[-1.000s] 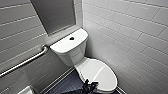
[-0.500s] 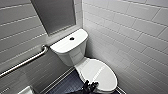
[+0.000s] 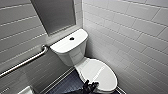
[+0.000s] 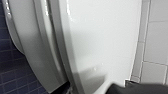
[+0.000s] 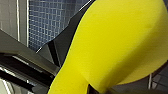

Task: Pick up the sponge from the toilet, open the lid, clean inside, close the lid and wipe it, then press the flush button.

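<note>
Lid (image 3: 98, 72): down on the toilet (image 3: 71, 50).
Left gripper (image 3: 89, 87): at the lid's front edge; grip cannot be told.
Sponge (image 5: 117, 40): clamped by fingers (image 5: 53, 51) of right gripper (image 5: 102, 70).

Metal grab bar (image 3: 25, 62) on tiled wall (image 3: 17, 32); dark blue tiled floor (image 3: 68, 84).

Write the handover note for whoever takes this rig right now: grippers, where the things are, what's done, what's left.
Left gripper: at the front edge of the lid; open or shut cannot be told.
Right gripper: appears to hold the sponge, lifted clear with the blue tiled floor behind it.
Lid: down over the bowl.
Flush button: on top of the toilet, no gripper near it.
Done: sponge picked up.
Left: open the lid, clean inside, close and wipe the lid, press the flush button.
</note>
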Motion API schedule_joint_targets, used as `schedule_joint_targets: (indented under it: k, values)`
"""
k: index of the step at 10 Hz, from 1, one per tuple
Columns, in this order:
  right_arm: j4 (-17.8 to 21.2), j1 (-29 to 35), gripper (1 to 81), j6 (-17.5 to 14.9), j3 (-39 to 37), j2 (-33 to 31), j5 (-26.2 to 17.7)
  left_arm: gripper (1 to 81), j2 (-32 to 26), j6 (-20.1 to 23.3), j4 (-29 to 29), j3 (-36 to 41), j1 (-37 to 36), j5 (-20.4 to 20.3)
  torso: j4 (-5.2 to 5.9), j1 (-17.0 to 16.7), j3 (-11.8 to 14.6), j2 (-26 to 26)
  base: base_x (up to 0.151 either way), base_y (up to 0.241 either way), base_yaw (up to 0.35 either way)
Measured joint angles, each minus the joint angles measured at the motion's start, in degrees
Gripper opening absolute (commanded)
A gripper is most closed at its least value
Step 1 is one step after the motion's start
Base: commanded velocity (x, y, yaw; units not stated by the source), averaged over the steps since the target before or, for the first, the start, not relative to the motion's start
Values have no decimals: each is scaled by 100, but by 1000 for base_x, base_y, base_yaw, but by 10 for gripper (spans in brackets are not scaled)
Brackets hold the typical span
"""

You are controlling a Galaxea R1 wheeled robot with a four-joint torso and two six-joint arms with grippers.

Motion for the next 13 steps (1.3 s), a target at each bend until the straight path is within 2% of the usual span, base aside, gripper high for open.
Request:
schedule_joint_targets:
  k: [7, 13]
  values:
    - [0, -28, 10, 0, -85, 127, 13, 811, -113, -177, -76, 318, -107, 194, 0, 2, -2, 0, 0, 0, 0]
    - [2, -23, 10, 0, -306, 262, 13, 811, -455, -362, -78, 955, -177, 205, 0, 5, -4, 2, 0, 0, 0]
